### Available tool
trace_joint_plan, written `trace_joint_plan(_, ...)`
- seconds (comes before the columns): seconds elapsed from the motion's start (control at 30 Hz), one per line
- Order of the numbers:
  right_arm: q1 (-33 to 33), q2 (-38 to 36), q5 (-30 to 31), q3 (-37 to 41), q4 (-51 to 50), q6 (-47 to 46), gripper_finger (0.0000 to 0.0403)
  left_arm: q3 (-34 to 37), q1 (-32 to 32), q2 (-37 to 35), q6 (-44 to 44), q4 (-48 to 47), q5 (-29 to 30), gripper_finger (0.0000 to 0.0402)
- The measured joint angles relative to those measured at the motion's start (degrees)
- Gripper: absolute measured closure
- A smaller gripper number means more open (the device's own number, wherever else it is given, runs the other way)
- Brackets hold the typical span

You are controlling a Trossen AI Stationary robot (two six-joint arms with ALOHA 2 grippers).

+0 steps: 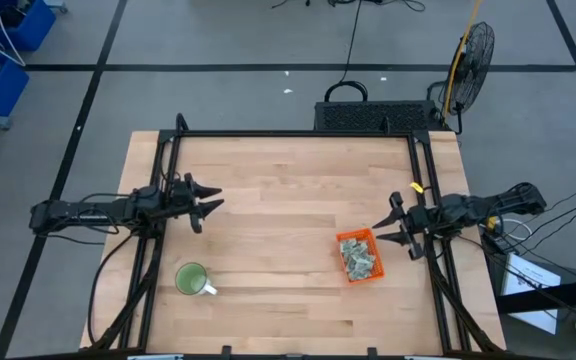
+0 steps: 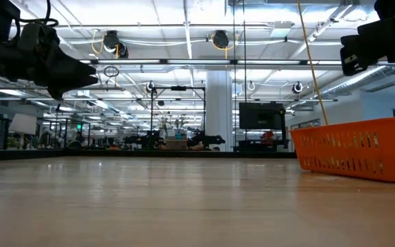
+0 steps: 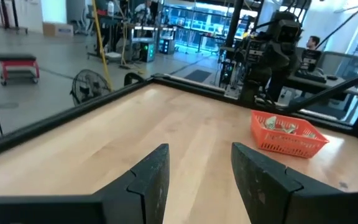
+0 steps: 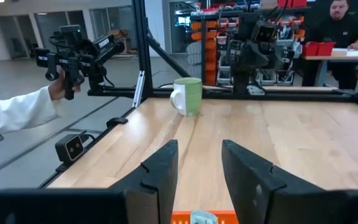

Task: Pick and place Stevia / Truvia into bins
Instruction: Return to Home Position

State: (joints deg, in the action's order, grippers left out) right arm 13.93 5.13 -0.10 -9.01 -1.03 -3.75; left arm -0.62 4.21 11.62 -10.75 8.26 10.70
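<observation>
On the bench [image 1: 288, 190], the tray [image 1: 356, 235] sits toward the right side with the sachets [image 1: 361, 260] inside it. The mug [image 1: 190, 279] stands well apart on the left. The left end effector [image 1: 211, 205] hangs near the mug, and the right end effector [image 1: 388, 218] hangs just beside the tray.
</observation>
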Motion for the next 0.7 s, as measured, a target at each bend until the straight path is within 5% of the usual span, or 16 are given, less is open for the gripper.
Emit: trace_joint_plan(0.7,0.0,-0.04,-0.02,7.95,8.84,-0.7,0.0284,0.0,0.0,-0.02,-4.79,-0.51,0.11,0.0224)
